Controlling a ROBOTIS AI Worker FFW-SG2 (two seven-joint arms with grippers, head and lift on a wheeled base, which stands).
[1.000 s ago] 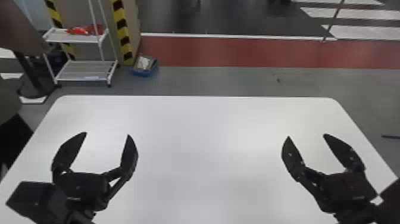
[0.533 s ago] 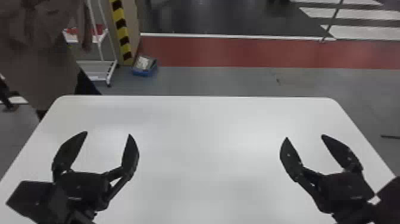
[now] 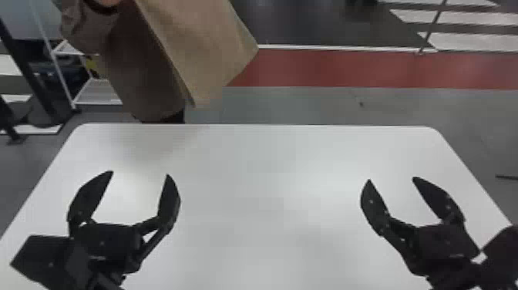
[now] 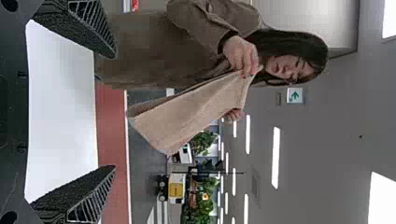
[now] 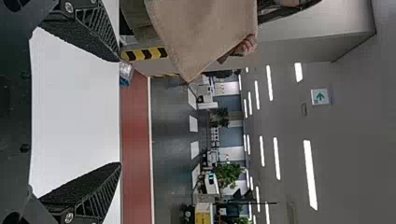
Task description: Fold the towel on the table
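A beige cloth towel (image 3: 208, 46) hung in the air beyond the far edge of a white, smooth-topped table with rounded corners (image 3: 269, 162), toward the table's left side. A person in a long brown coat (image 3: 142, 65) stood there, just behind that edge, and held the towel up. In the left wrist view, one of the person's hands (image 4: 240, 53) gripped the towel at its upper edge, and the other hand (image 4: 233, 115) was at the same edge, apart from the first. The cloth fell from them in slanting creases to a lower corner, which in the head view showed above the grey floor. The robot's left gripper, with two flat, tapered black fingers (image 3: 140, 173), was over the left part of the tabletop, its jaws spread wide open. The right gripper, black and of the same shape (image 3: 391, 179), was over the right part, well apart from the left one, and its jaws too stood wide open. Both were on the near side of the towel and apart from it. Behind the table, a dull red strip (image 3: 366, 69) ran across the floor, and a white metal rack with shelves (image 3: 98, 94) stood behind the person, to the left.
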